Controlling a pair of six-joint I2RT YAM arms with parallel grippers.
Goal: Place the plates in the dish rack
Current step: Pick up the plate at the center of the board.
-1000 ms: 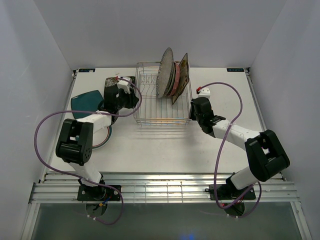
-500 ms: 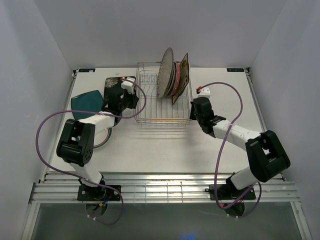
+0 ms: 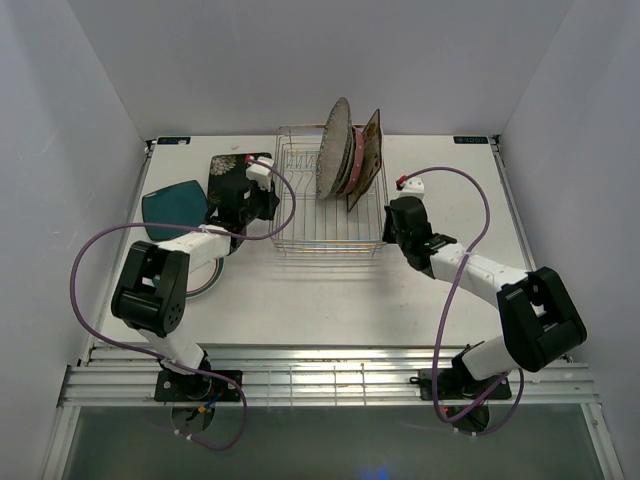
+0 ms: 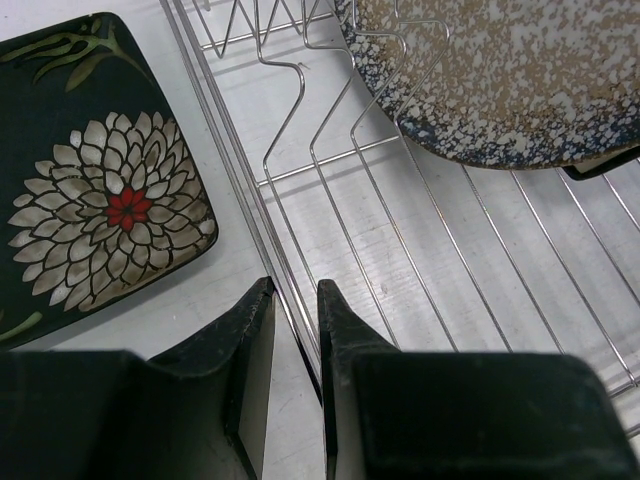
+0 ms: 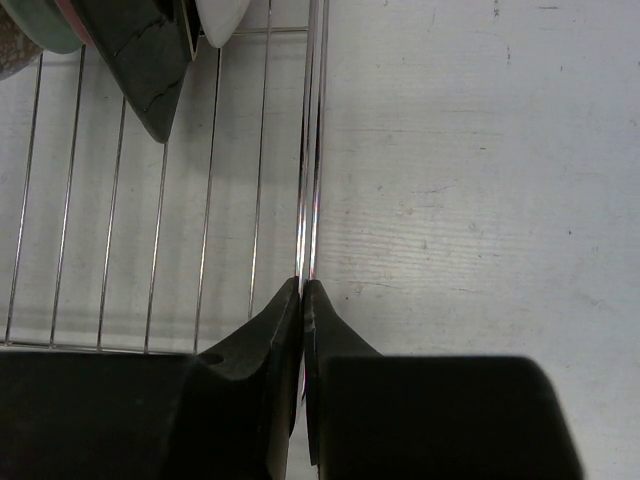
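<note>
Lab test cell: white enclosure walls [image 3: 300,60], bare white table [image 3: 330,290].

Black floral square plate [image 4: 95,170]; grey speckled plate [image 4: 500,75]; silver wire rack [image 3: 325,205].

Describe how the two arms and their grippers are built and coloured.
Both arms have white links with bulky black joint housings. A purple cable loops loosely along each. The left gripper and right gripper both have matte black, wedge-shaped fingers. A small white block with a red mark sits near each wrist.

No text, label, brand or number can be read in any view.
</note>
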